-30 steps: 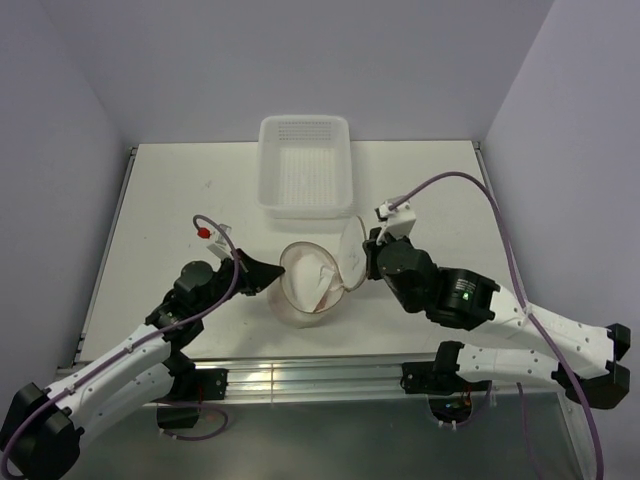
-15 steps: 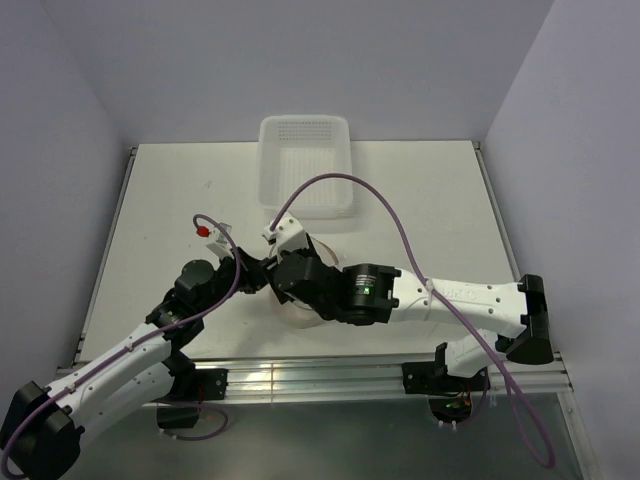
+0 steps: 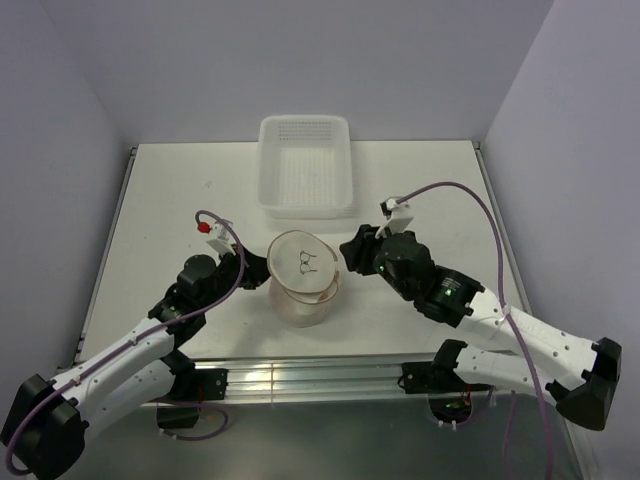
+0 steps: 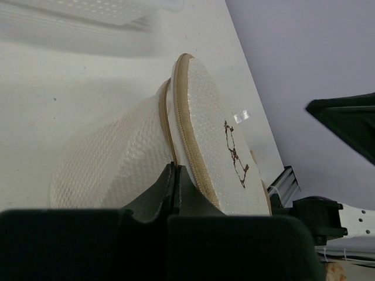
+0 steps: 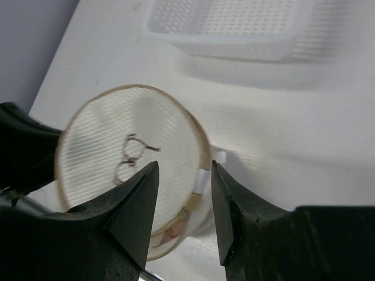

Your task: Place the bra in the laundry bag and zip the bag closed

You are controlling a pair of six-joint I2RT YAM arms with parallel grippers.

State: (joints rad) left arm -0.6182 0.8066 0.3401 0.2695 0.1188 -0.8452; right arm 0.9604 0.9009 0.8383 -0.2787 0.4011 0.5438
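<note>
On tabletop (image 3: pixel 180 190): laundry bag (image 3: pixel 300 295), flap lid (image 3: pixel 303 260) down (gap at seam, zip seemingly undone). Bra unseen, probably inside. Left pincer (image 4: pixel 174 175) pinching bag rim; right pincer (image 5: pixel 184 168) partly open beside rim. Zipping left.

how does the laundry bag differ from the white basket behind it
The laundry bag is a round peach mesh cylinder; the basket is rectangular white perforated plastic. The bag's lid covers its top; the basket is open-topped. The left gripper pinches the bag's rim; nothing touches the basket. Both stand on the table.
</note>
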